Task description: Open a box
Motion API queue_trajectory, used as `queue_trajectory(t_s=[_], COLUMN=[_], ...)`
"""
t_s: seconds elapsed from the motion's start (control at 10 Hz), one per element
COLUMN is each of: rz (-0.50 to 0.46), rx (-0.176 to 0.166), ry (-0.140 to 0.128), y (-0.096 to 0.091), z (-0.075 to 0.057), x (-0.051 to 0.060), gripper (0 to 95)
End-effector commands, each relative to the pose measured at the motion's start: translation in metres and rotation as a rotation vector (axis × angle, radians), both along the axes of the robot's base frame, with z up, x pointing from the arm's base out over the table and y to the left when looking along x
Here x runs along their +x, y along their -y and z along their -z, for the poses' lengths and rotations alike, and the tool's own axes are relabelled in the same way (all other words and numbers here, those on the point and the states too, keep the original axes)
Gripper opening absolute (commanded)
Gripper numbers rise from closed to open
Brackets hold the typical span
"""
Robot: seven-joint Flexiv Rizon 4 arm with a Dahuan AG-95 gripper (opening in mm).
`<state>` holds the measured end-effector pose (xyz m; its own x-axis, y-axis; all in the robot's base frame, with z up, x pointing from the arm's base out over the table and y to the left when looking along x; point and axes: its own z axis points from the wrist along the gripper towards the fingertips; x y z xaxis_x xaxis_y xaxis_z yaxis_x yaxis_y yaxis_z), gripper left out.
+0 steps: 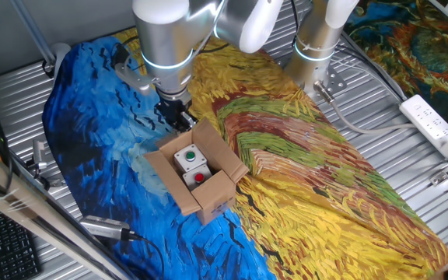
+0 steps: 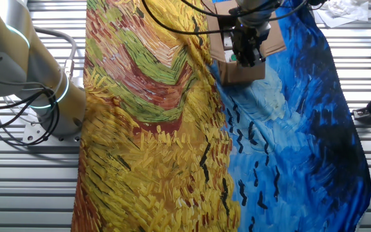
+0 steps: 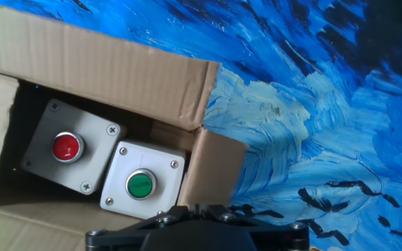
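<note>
Spread over the table (image 1: 411, 179): a painted cloth (image 1: 302, 171). On its blue part, the box (image 1: 197, 177), flaps folded out, long axis slanting away from the claw (image 1: 179, 117), which hangs just beyond the far short end. Inside: two grey units (image 3: 107, 164), red button (image 3: 67, 147), green button (image 3: 139, 185). Claw clenched.

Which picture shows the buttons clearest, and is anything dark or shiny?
Hand view: sharpest, red button and green button clear, the brown cardboard box shadowed inside. One fixed view: silver robot arm glares. The other fixed view: red button hidden.
</note>
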<state>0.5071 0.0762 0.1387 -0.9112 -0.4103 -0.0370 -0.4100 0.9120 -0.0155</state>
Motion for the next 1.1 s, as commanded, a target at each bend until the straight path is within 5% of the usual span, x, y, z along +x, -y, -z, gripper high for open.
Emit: queue_trajectory(t_s=[0.1,1.1], rz=[-0.001,0.012], rx=[-0.002,0.008], ry=[0.001,0.006], y=[0.0,-0.002], z=[0.002,0.02], x=[0.001,0.008], gripper=[0.0,0.0])
